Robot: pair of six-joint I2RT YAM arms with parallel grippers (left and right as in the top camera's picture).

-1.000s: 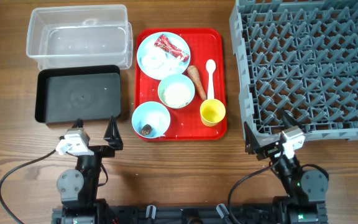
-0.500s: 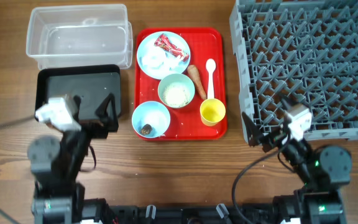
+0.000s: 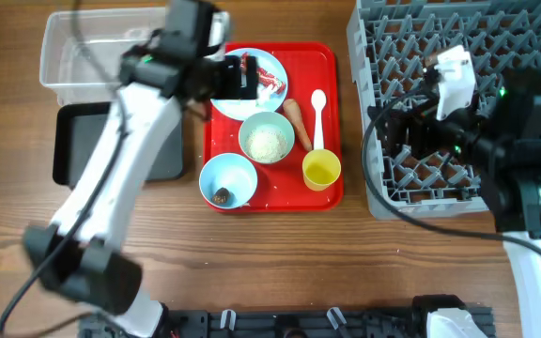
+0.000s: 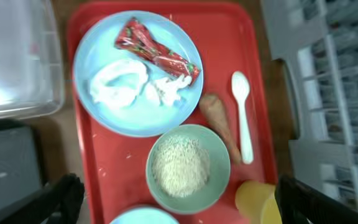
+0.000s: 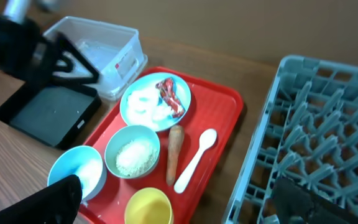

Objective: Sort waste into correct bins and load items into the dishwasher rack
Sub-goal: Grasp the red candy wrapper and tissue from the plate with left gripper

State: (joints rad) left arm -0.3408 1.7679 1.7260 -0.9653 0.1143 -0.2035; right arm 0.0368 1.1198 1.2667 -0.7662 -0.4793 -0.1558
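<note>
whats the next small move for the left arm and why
Probably lower the left gripper onto the red candy wrapper: it hovers open over the pale blue plate, holding nothing, and the wrapper lies there uncovered beside the crumpled tissue.

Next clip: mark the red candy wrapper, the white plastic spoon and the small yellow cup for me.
red candy wrapper [image 4: 157, 50], left wrist view, middle of the wrapper's length.
white plastic spoon [image 4: 244, 127], left wrist view, midway along the handle.
small yellow cup [image 3: 320, 170], overhead view, centre of the cup's open inside.
</note>
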